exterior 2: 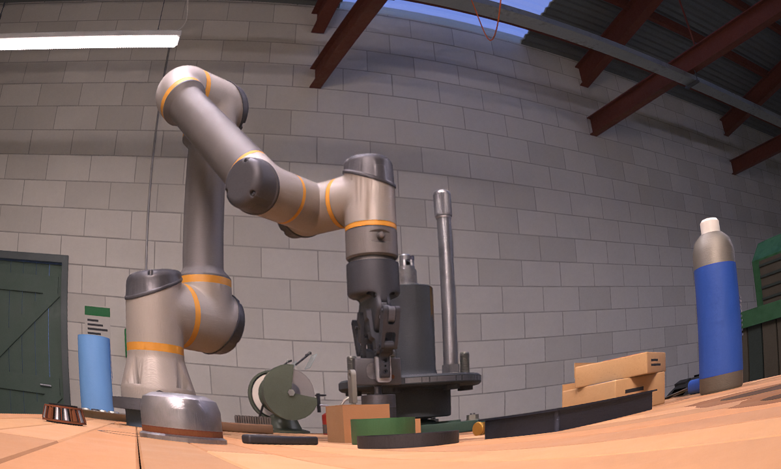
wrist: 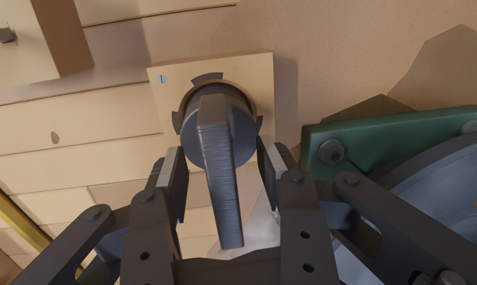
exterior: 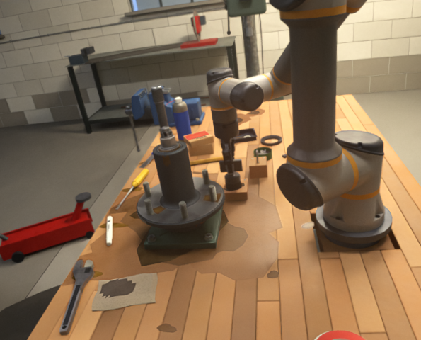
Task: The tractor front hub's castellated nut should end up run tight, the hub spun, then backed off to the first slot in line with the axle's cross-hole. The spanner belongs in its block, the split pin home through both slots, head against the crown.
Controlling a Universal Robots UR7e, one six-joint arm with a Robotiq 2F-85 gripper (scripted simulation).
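The lower part of the dark spanner (wrist: 219,141) sits sunk in the round socket of its wooden block (exterior: 236,192), so only its cylindrical body and flat handle show. The hub (exterior: 179,183) stands just left of the block on a green base plate, and the castellated nut (exterior: 167,136) sits at the top of its axle. A second, smaller wooden block (exterior: 258,166) to the right holds an upright pin. My gripper (wrist: 220,170) hangs straight down over the spanner with a finger on either side of the handle, and it is open and holds nothing.
A cardboard box with a red lid (exterior: 199,141) lies behind the hub beside a blue bottle (exterior: 181,118). A yellow screwdriver (exterior: 133,185), a white marker (exterior: 109,230) and an adjustable wrench (exterior: 75,292) lie along the left edge. The arm's base (exterior: 353,216) stands on the right.
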